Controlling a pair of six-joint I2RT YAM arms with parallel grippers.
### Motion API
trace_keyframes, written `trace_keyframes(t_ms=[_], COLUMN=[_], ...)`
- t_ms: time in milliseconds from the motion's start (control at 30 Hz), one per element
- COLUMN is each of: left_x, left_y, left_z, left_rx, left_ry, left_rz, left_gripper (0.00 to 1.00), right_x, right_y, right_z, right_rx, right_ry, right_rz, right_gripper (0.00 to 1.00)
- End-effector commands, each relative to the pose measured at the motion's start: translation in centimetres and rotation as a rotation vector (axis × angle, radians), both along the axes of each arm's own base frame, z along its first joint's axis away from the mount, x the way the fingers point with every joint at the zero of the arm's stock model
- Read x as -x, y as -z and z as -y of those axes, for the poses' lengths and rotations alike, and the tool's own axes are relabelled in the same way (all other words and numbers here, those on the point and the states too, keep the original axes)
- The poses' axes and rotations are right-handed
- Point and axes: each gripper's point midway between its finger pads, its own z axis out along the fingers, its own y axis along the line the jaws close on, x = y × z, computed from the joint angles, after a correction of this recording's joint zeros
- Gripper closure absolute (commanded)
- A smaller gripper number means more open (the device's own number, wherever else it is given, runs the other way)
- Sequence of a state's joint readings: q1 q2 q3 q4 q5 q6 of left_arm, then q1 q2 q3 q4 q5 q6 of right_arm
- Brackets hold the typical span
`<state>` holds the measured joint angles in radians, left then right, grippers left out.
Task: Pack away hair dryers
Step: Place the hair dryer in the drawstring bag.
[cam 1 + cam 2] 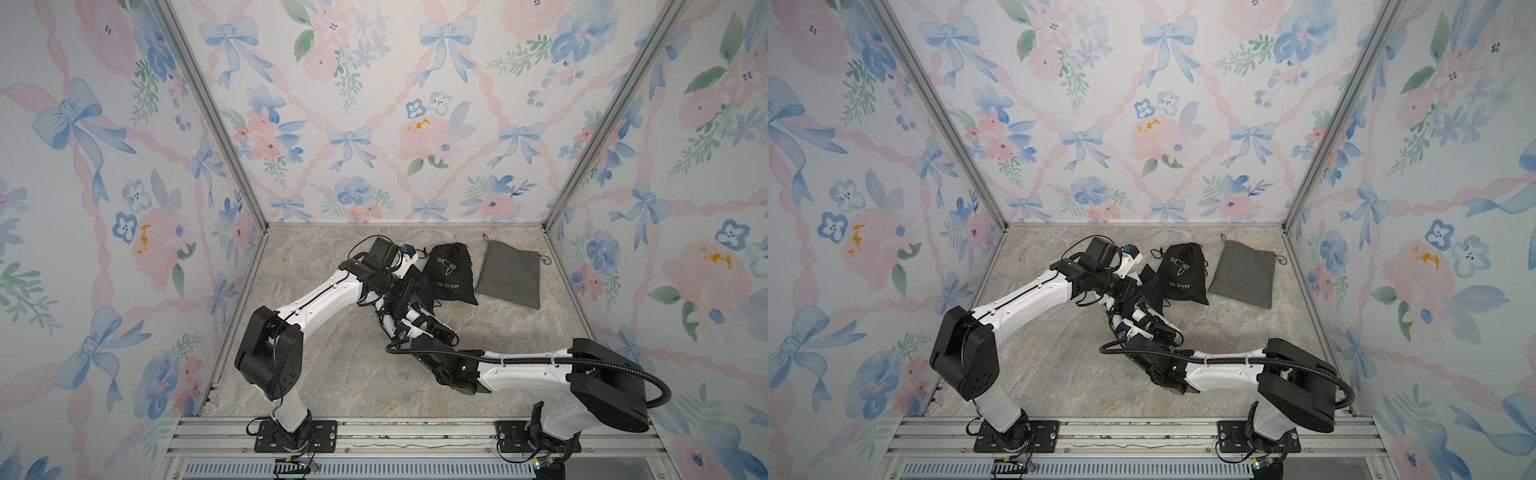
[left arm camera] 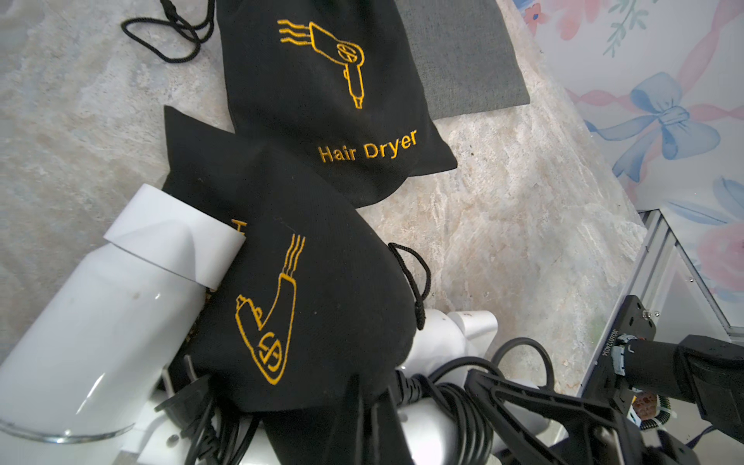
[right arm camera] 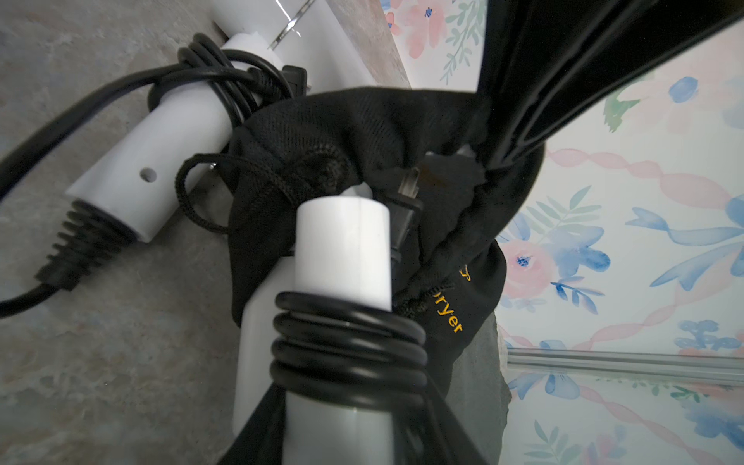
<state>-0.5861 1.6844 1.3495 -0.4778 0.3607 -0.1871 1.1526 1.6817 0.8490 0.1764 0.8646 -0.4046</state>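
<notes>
Marbled tabletop [image 1: 332,374]: left claw [image 2: 370,406] pinches woven black pouch [image 2: 322,302]; right claw [image 3: 346,426] clamps smooth cylindrical white dryer [image 3: 342,249].

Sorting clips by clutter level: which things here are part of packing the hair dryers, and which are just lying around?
In the job: white dryer held by the right gripper; open black pouch pinched by the left gripper; second white dryer, not yet gripped.
Lying about for now: other black pouch; flat grey pouch.

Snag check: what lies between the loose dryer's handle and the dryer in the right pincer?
The bunched black pouch and its drawstring; the right wrist view shows it.
</notes>
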Motion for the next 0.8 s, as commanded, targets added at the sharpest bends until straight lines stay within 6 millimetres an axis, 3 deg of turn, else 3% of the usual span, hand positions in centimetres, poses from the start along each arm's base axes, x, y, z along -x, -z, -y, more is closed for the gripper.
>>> trace_keyframes(t_ms=[0, 367, 767], left_x=[0.7, 1.8, 1.7], left_y=[-3.1, -3.2, -3.8], left_z=[0.3, 0.9, 1.3], left_rx=[0.068, 0.069, 0.086], left_ry=[0.024, 0.064, 0.068], left_rz=[0.052, 0.061, 0.059], left_gripper=[0.95, 0.95, 0.94], right_x=[-0.9, -1.4, -1.2], right_y=[-2.1, -3.7, -2.2], right_z=[-0.1, 1.1, 0.9], right_rx=[-0.068, -0.193, -0.159], right_ry=[0.036, 0.074, 0.076], right_rz=[0.027, -0.011, -0.038], right_gripper=[0.69, 0.68, 0.68])
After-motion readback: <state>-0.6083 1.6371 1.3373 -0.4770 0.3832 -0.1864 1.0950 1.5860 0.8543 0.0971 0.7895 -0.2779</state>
